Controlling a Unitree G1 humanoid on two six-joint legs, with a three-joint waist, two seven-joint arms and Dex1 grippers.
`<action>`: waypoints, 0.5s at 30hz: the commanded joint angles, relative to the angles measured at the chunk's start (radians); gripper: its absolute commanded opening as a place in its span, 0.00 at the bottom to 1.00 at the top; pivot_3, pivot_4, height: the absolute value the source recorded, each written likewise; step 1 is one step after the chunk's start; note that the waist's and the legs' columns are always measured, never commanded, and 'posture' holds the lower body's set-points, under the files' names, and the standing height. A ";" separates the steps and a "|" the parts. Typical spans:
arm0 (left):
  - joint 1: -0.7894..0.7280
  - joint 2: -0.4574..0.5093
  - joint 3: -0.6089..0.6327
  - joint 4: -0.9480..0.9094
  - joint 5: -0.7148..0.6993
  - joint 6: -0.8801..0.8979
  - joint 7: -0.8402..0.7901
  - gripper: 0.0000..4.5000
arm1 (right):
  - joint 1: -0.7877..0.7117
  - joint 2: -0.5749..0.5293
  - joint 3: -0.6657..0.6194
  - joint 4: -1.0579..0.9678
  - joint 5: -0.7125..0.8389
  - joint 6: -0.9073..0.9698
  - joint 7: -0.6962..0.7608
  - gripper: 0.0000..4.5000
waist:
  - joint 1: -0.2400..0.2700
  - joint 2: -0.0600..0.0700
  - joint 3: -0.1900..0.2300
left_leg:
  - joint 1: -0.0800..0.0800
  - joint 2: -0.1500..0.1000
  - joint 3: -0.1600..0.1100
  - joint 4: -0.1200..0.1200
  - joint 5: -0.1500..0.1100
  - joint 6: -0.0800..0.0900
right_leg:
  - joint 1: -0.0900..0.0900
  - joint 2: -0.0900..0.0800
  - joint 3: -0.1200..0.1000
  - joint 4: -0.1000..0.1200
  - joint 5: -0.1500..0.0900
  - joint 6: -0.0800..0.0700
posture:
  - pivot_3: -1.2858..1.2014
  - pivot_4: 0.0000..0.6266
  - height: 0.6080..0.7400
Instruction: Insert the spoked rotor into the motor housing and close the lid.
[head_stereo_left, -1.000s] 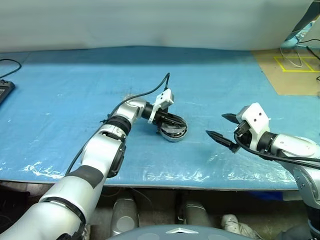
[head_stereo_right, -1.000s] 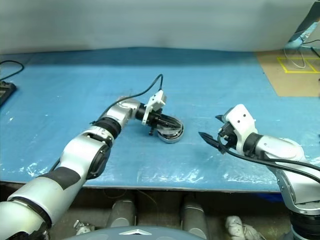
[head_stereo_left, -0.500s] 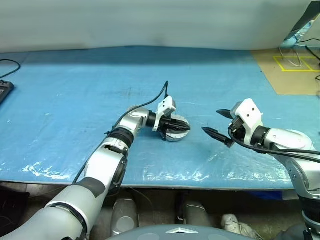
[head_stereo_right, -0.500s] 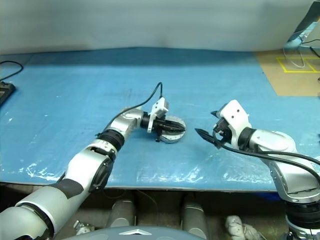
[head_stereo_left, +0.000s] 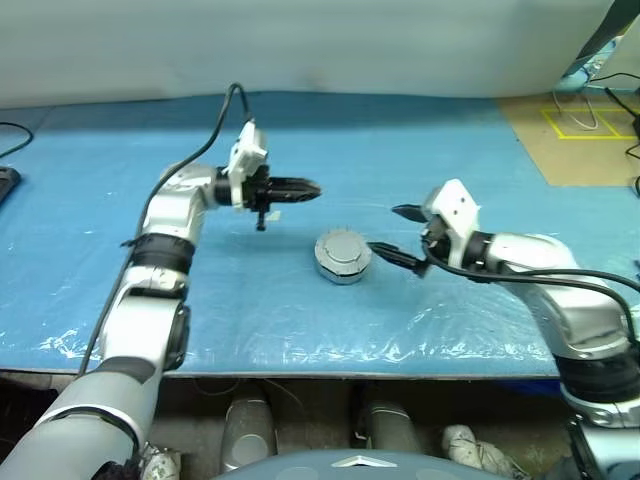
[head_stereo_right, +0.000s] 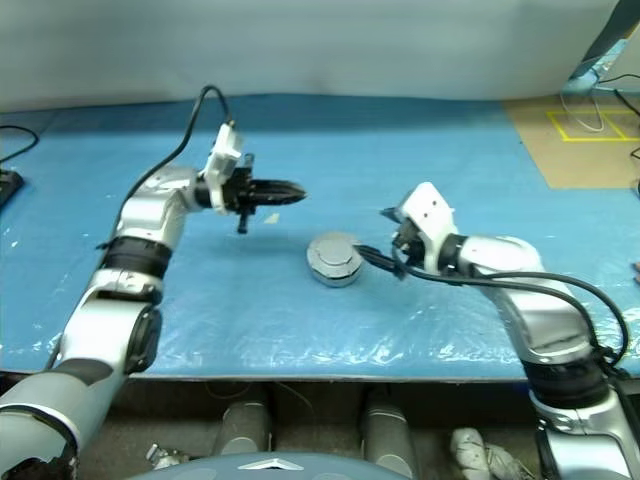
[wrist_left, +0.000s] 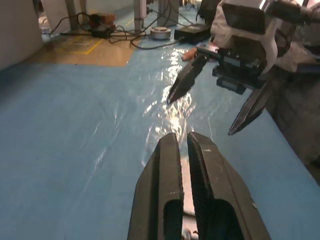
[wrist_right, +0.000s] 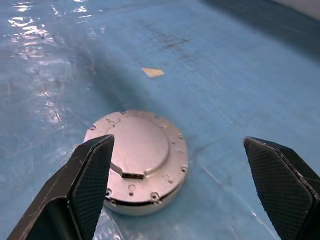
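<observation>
The motor housing (head_stereo_left: 343, 262) stands on the blue table a little right of centre, a short silver-grey can. The lid (wrist_right: 136, 145) lies on top of it, smooth grey face up with small holes round its rim. The lid hides the can's inside, and the spoked rotor is hidden. My left gripper (head_stereo_left: 312, 188) hangs shut and empty above the table, up and to the left of the housing, pointing right. My right gripper (head_stereo_left: 392, 232) stands open just right of the housing, aimed at it, with its fingers (wrist_right: 87, 180) apart from the can.
The blue plastic sheet (head_stereo_left: 450, 150) covers the whole table, with its front edge close to me. A small tan scrap (wrist_right: 152, 72) lies beyond the housing. A brown mat with yellow tape (head_stereo_left: 580, 125) lies at the back right. A dark device (head_stereo_left: 5, 180) sits at the far left.
My left gripper has left the housing and swung up and to the left, still shut. My right gripper has moved left, close to the housing. The lidded housing stays in place.
</observation>
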 joint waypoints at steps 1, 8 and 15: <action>0.093 0.036 -0.003 -0.182 -0.039 0.062 0.046 0.08 | -0.068 0.042 0.058 0.079 -0.028 -0.068 0.035 0.97 | 0.002 -0.001 0.000 | -0.001 0.000 0.000 0.000 0.000 0.000 | -0.001 0.000 0.000 0.000 0.000 0.000 | 0.52 0.24 1.00; 0.245 0.063 0.013 -0.407 -0.105 0.178 0.185 0.08 | -0.118 0.075 0.145 0.243 -0.090 -0.172 0.120 0.97 | 0.003 -0.001 0.001 | -0.004 0.001 0.000 0.003 0.000 0.000 | -0.002 -0.001 -0.002 0.001 0.000 0.000 | 0.52 0.24 1.00; 0.298 0.097 0.015 -0.463 -0.141 0.208 0.240 0.08 | -0.128 0.098 0.163 0.307 -0.129 -0.220 0.154 0.97 | -0.017 -0.001 0.001 | -0.003 0.002 0.000 0.003 0.000 0.000 | -0.002 0.001 -0.001 0.002 0.000 0.000 | 0.52 0.24 1.00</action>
